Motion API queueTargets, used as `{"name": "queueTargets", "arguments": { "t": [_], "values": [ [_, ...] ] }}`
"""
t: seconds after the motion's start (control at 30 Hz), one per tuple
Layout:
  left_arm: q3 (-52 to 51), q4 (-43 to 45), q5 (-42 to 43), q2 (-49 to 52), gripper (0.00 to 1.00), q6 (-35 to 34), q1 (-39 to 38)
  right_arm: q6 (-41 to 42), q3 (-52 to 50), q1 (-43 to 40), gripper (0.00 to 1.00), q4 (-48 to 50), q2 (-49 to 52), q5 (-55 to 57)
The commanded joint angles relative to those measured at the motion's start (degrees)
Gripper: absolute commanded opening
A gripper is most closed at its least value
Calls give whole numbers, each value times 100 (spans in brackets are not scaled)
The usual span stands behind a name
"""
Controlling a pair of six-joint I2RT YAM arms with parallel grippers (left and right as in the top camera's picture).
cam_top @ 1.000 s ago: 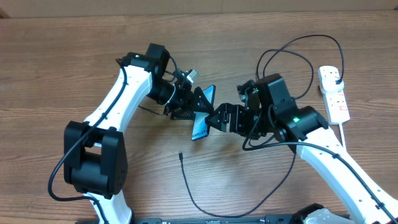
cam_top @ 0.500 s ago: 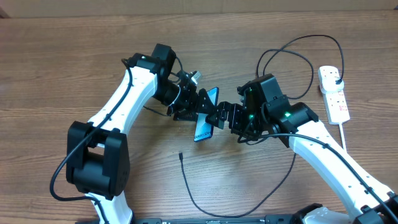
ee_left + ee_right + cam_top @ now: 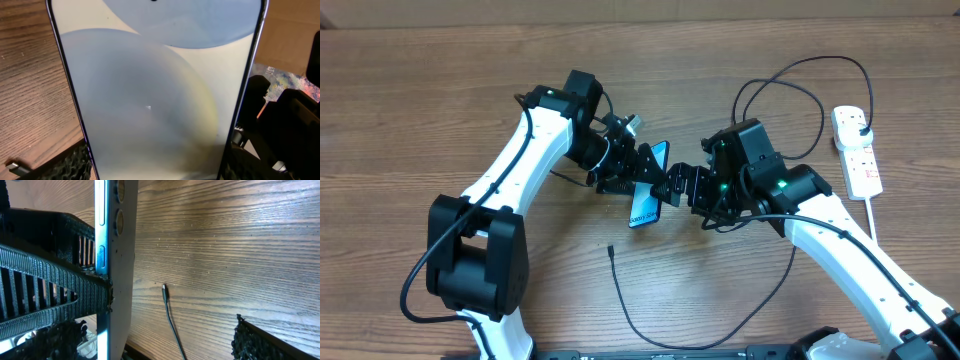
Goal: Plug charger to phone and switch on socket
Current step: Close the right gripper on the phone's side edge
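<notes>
the phone (image 3: 642,208), lit pale blue and white with a dark rim, is held tilted above the desk's middle, clamped in the left gripper (image 3: 638,178); the fingers of the right gripper (image 3: 672,188) are spread apart around it.

phone (image 3: 647,192) centre, charger (image 3: 611,255) before, socket (image 3: 857,152) right

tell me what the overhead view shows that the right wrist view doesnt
Only overhead: the socket at the right, and the charger cable's long run looping toward it. Only right wrist: the phone seen edge-on, with its side buttons close up. Both: the phone itself, and the charger's connector tip lying loose, not in the phone.
</notes>
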Motion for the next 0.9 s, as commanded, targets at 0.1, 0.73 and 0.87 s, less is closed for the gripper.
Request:
{"name": "queueTargets", "arguments": {
  "t": [0.1, 0.73, 0.87],
  "values": [
    [114, 33, 118, -129, 62, -83, -46, 15, -24, 50, 100, 37, 11, 7],
    [114, 151, -186, -129, 65, -636, -339, 87, -24, 468, 70, 63, 33, 256],
    [114, 170, -177, -129, 65, -638, -337, 195, -24, 470, 56, 85, 33, 254]
  ]
}}
